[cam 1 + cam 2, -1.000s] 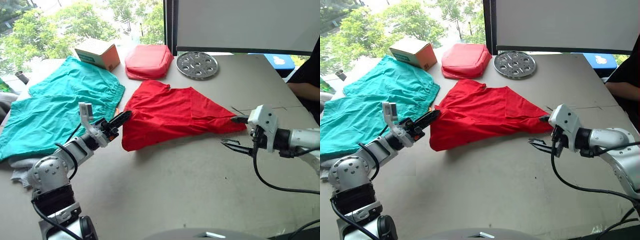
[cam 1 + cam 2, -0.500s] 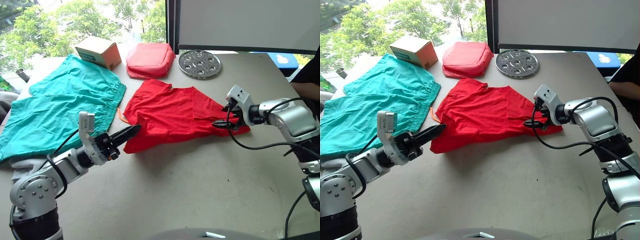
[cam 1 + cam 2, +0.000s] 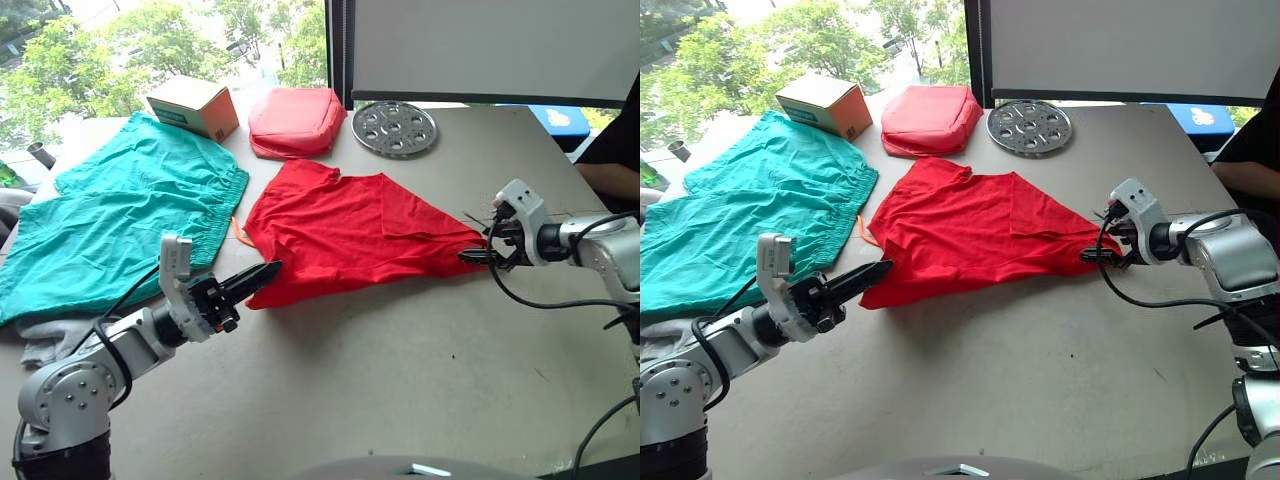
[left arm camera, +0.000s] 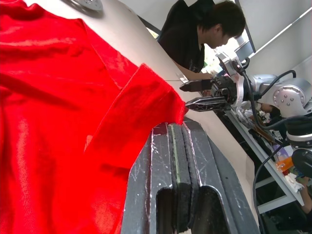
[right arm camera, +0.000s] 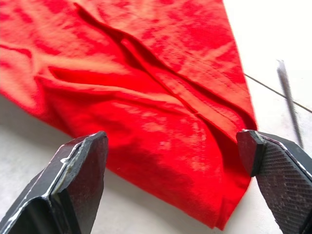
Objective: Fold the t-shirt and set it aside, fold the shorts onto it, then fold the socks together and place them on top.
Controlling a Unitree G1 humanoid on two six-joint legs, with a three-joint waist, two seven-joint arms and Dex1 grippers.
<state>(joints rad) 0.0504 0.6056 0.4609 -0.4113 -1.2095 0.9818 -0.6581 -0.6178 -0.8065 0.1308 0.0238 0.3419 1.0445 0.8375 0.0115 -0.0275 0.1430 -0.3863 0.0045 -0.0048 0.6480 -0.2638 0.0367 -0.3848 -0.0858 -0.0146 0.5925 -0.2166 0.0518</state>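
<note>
Two grippers flank the t-shirt (image 3: 355, 235), which lies partly folded at mid-table (image 3: 400, 370), right of the shorts (image 3: 120, 225). We see our left gripper (image 3: 262, 276) with fingers pressed together, tips at the shirt's near-left edge. Our right gripper (image 5: 178, 168) is spread wide, straddling the shirt's right corner without pinching it.

The t-shirt (image 3: 355, 235) lies mid-table (image 3: 400, 370). Left of the t-shirt lie the shorts (image 3: 120, 225); behind it sit a pouch (image 3: 296, 120), a box (image 3: 193, 106) and a disc (image 3: 396, 129). The left gripper (image 3: 262, 277) touches its near-left corner, the right gripper (image 3: 478, 240) its right tip.
</note>
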